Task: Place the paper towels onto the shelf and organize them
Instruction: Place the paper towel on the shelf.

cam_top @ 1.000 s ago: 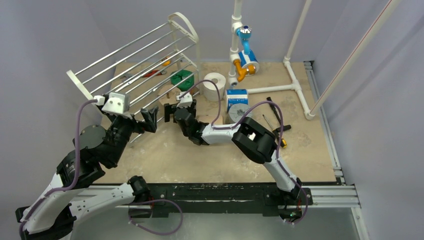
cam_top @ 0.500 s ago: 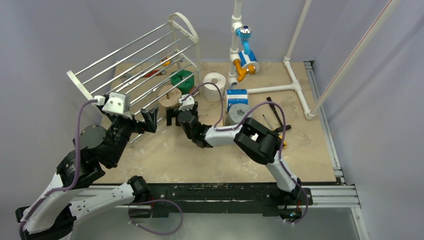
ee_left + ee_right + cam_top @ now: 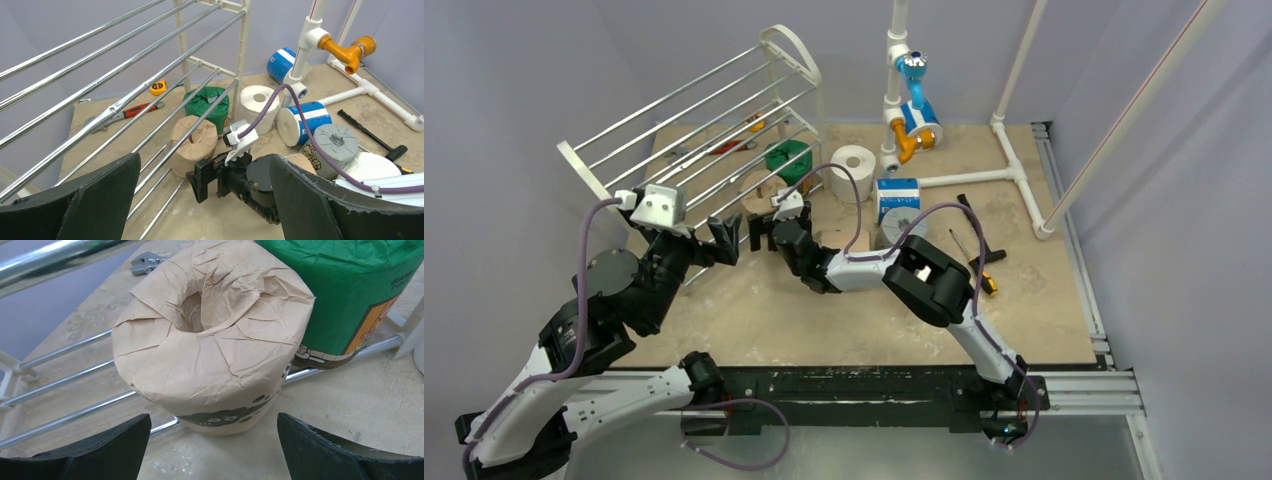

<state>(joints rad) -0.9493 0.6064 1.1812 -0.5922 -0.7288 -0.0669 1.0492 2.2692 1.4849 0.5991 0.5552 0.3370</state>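
The shelf (image 3: pixel 689 110) stands tilted at the back left, its silver rods (image 3: pixel 150 90) running past my left gripper (image 3: pixel 724 240), which hangs open and empty. A tan-wrapped paper towel roll (image 3: pixel 210 345) stands on end at the lowest rods (image 3: pixel 65 350), next to a green roll (image 3: pixel 350 290). My right gripper (image 3: pixel 214 440) is open, with the tan roll just ahead of its fingertips and outside the jaws. In the left wrist view the right gripper (image 3: pixel 200 177) sits below the tan roll (image 3: pixel 192 145). White (image 3: pixel 257 102), blue-white (image 3: pixel 300 117) and grey (image 3: pixel 332 142) rolls lie to the right.
A white pipe frame with blue and orange fittings (image 3: pixel 904 100) stands at the back, with another blue roll (image 3: pixel 280 60) behind it. A red-handled wrench (image 3: pixel 132 110) and yellow tape measure (image 3: pixel 158 87) lie under the shelf. A hammer and a screwdriver lie right of the right arm.
My right gripper has shifted slightly left towards the tan roll at the shelf, uncovering a tan roll beside its forearm. The left arm has not moved.
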